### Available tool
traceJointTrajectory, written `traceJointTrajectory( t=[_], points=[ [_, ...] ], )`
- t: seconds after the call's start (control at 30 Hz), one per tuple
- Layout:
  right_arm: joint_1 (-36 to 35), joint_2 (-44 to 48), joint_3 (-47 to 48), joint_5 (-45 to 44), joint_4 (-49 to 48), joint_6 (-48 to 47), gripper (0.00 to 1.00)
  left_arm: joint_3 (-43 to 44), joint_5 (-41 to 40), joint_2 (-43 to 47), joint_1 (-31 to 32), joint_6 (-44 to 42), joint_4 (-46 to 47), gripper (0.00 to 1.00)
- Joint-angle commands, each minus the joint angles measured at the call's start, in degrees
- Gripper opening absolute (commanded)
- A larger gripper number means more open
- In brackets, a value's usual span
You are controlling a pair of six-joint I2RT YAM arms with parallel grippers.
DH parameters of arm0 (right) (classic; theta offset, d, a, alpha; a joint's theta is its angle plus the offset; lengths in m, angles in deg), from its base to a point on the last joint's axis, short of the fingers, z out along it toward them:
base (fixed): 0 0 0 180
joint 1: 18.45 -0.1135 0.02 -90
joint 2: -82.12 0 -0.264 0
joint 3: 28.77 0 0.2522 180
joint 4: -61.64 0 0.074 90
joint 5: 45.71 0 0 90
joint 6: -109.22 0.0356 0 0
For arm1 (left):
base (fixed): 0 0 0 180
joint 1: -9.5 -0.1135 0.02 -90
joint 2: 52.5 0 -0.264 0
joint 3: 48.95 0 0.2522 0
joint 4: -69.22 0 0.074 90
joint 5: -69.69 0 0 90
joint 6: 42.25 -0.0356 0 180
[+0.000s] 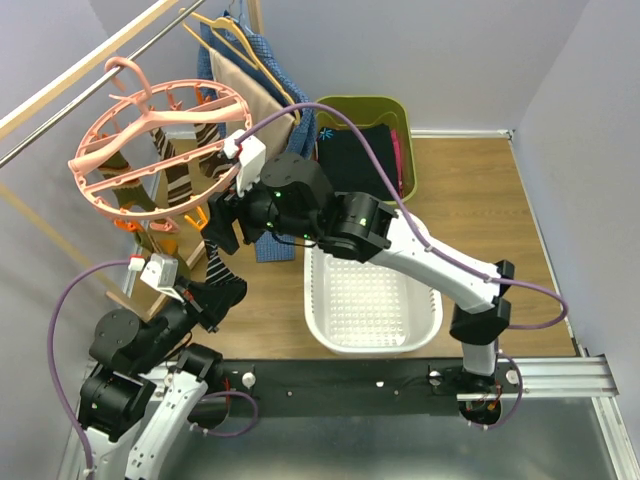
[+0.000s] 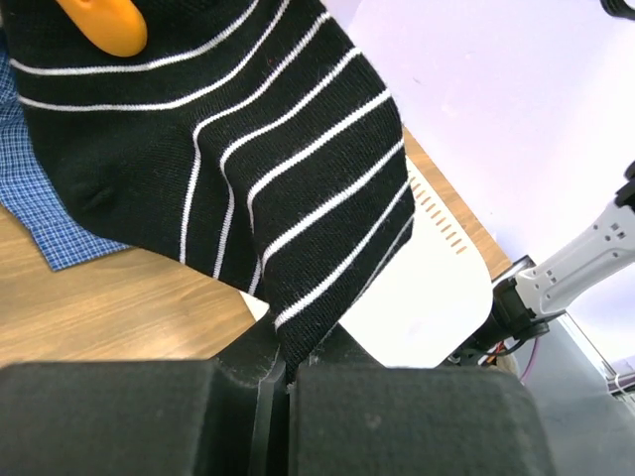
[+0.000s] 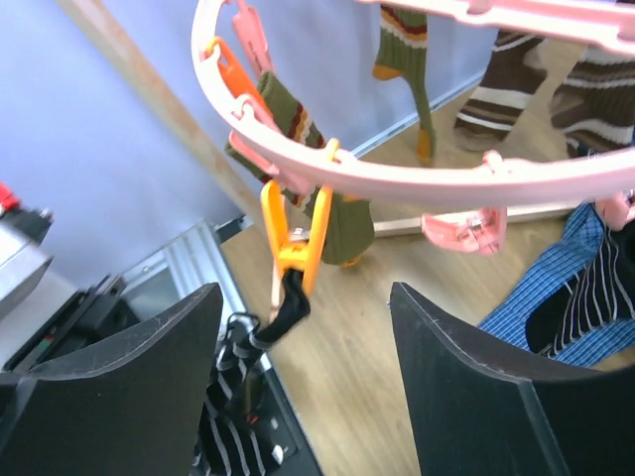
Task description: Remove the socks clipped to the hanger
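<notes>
While the left arm folds up from its base at the near left corner and points its wrist up toward the hanging laundry, the left gripper (image 2: 288, 382) sits clamped on the lower tip of a black sock with thin white stripes (image 2: 248, 149), its two dark pads pressed together on the fabric. The top of that sock is pinched in an orange plastic clip (image 3: 296, 243), which dangles from the rim of the large round salmon-pink plastic ring hanger (image 3: 397, 183). The right arm stretches from the near right corner across a white perforated plastic basket (image 1: 372, 345), its wrist raised to the ring's near edge. The right gripper (image 3: 308, 377) has its fingers spread wide, one on each side of the orange clip without touching it. Olive and brown striped socks (image 3: 342, 223) hang from other pink clips around the ring, and a blue checked garment (image 2: 40, 198) hangs behind the black sock.
</notes>
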Motion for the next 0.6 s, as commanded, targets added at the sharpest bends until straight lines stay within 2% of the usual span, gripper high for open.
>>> traceJointTrajectory(
  t=[0.0, 0.2, 0.57],
  points=[
    [-0.1, -3.25, 4.76, -2.31, 4.02, -2.61, 0.77, -0.13, -1.37, -1.09, 0.08, -1.14, -0.13, 0.0],
    [-0.19, -2.89, 2.12, -1.78, -0.47, -3.84, 0.8, -0.74, -0.58, -1.53, 0.08, -1.14, 0.14, 0.0],
    [-0.9, -6.5, 3.88, -0.55, -4.17, -7.71, 0.8, -1.27, -0.05, -1.44, -0.01, -0.7, 0.31, 0.0]
  ],
)
